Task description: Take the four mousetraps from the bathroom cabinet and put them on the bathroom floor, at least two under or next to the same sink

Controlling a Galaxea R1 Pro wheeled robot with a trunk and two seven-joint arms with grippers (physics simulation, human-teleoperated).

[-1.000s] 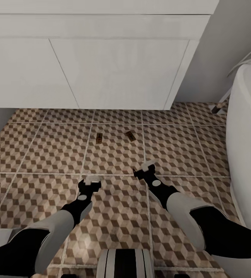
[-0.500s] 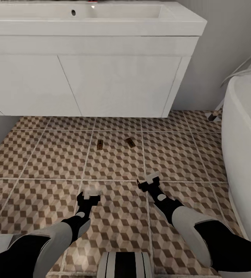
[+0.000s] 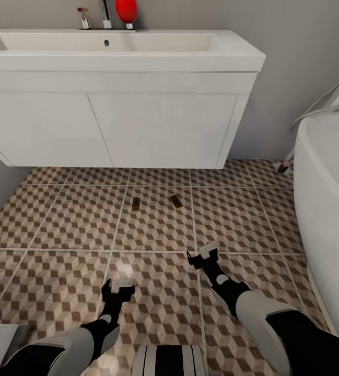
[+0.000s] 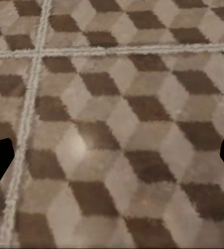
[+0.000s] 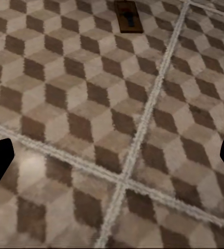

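Where they lie flat, two mousetraps (image 3: 136, 203) (image 3: 176, 201) look brown.

Even bright render light; soft glare patches on floor tiles (image 3: 125, 269); wrist views blurry, pixelated.

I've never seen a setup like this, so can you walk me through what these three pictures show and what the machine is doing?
This is a simulated wheeled robot with two arms. The big picture looks down from its head: its left claw and right claw hover open and empty above the cube-patterned brown and beige tiled floor. Two small flat brown wooden mousetraps lie on the tiles in front of the long white basin-topped vanity; a white bathtub stands at the right. The other two pictures come from cameras by each claw, looking at the floor; the right one catches a trap.
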